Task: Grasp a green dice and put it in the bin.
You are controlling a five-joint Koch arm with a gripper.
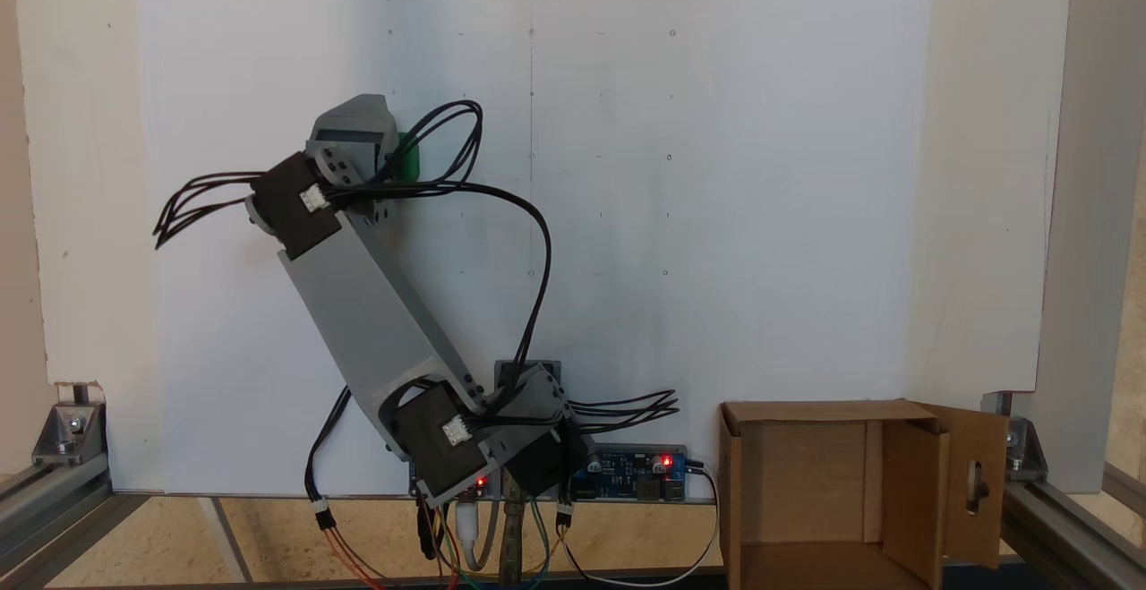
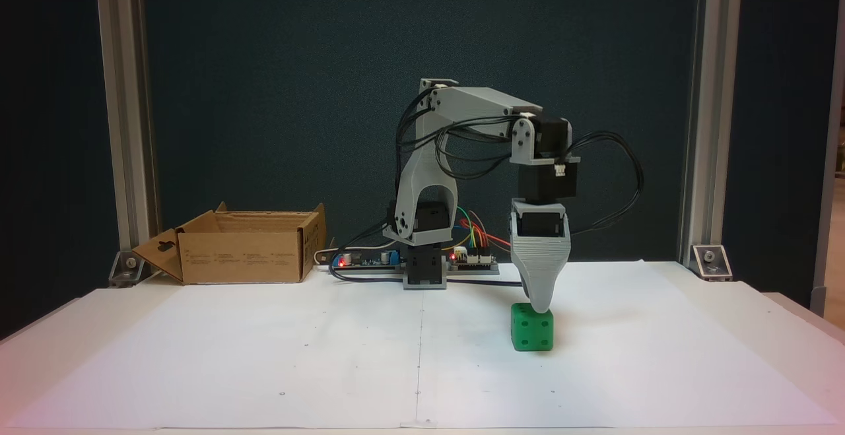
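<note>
Green dice directly under my gripper; finger gap indiscernible. Grasp step; next: confirm closure, lift toward bin.

Arm leans up-left; green dice peeks beside grey hand; bin lower right.

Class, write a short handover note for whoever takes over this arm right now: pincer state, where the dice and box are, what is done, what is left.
Pincer: pointing straight down, its tip at the top of the green dice; the jaws line up one behind the other, so open or shut cannot be told.
Green dice: on the white paper, right of the arm's base in this fixed view; not lifted.
Cardboard box: open, at the table's back edge, on the far side of the base from the dice.
Done: approach over the dice.
Left: confirm the grip, lift, carry to the box, release.
</note>
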